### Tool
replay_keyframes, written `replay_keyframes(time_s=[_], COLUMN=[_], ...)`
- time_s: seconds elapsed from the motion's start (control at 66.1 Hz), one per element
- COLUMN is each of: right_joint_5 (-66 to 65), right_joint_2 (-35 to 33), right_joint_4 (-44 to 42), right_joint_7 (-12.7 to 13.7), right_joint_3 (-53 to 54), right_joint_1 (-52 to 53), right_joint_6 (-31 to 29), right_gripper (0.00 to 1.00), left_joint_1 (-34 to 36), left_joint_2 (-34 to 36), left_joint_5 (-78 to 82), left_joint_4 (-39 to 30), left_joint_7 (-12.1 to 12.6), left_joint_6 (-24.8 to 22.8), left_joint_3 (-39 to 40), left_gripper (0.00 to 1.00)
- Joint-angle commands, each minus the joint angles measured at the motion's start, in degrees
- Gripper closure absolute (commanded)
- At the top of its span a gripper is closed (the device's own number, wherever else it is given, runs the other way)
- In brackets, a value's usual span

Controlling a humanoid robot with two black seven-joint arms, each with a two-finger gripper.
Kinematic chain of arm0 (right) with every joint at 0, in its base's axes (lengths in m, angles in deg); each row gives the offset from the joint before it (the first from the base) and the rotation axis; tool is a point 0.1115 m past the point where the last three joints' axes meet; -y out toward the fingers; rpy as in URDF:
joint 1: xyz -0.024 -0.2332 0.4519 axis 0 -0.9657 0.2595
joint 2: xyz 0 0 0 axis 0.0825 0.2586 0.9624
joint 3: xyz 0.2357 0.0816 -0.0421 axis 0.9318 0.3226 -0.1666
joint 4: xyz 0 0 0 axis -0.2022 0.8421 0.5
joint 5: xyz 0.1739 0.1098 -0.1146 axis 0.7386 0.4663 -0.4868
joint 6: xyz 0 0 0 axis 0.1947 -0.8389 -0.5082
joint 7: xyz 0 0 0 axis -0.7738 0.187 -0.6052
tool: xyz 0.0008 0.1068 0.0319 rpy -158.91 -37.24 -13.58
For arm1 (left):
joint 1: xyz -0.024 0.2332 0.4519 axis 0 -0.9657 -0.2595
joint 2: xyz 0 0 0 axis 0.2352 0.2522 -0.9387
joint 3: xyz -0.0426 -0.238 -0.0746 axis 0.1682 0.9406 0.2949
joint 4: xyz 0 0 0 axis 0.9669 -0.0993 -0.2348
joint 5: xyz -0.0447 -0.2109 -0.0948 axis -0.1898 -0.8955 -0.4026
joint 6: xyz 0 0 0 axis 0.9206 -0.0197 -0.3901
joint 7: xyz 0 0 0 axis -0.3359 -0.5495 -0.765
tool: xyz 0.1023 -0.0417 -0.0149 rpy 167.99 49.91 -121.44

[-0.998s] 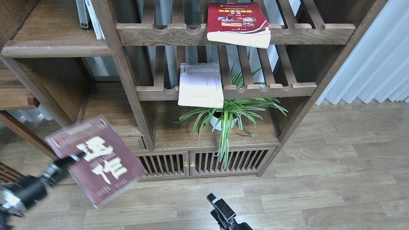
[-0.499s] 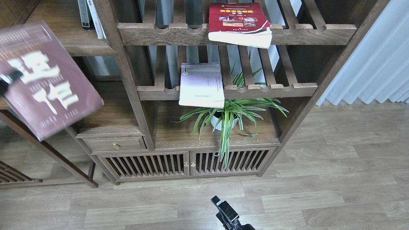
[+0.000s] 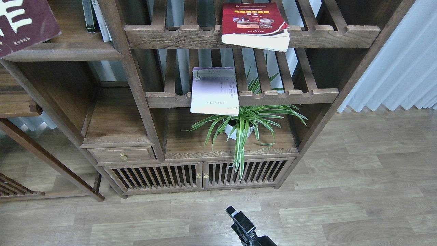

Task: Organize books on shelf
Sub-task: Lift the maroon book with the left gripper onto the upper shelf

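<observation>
Wood-plank floor; bookcase; maroon book held at shelf; right tool grip unclear

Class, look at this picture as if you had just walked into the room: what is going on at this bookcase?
A robot is sorting books. The maroon book is at the solid shelf at top left, its corner past the front lip; whatever holds it is out of view. The red book lies on the upper slatted rack, the lavender book on the lower one. The right gripper waits low over the floor.
</observation>
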Motion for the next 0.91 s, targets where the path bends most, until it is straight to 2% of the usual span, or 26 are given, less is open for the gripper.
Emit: replay_keyframes(time_s=[0.0, 0.076, 0.242, 0.59, 0.892], right_joint_5=[0.1, 0.1, 0.3, 0.5, 1.8], right_joint_2=[0.0, 0.0, 0.0, 0.0, 0.0], right_joint_4=[0.1, 0.1, 0.1, 0.8, 1.1], right_joint_7=[0.0, -0.1, -0.1, -0.3, -0.7], right_joint_3=[0.1, 0.1, 0.1, 0.1, 0.2], right_joint_1=[0.1, 0.1, 0.0, -0.1, 0.0], right_joint_6=[0.0, 0.0, 0.0, 0.0, 0.0], right_gripper=[0.01, 0.01, 0.01, 0.01, 0.01], left_joint_1=[10.5, 15.8, 21.3, 25.9, 29.1], left_joint_2=[-1.5, -4.7, -7.4, -16.7, -19.9], left_joint_5=[3.8, 6.3, 12.4, 22.7, 26.6], left_joint_4=[4.3, 6.5, 7.7, 15.5, 24.1], left_joint_7=[0.0, 0.0, 0.0, 0.0, 0.0], left_joint_6=[0.0, 0.0, 0.0, 0.0, 0.0], left_joint_3=[-6.1, -8.2, -9.0, -7.5, -6.1], left_gripper=[0.94, 0.94, 0.93, 0.94, 0.94])
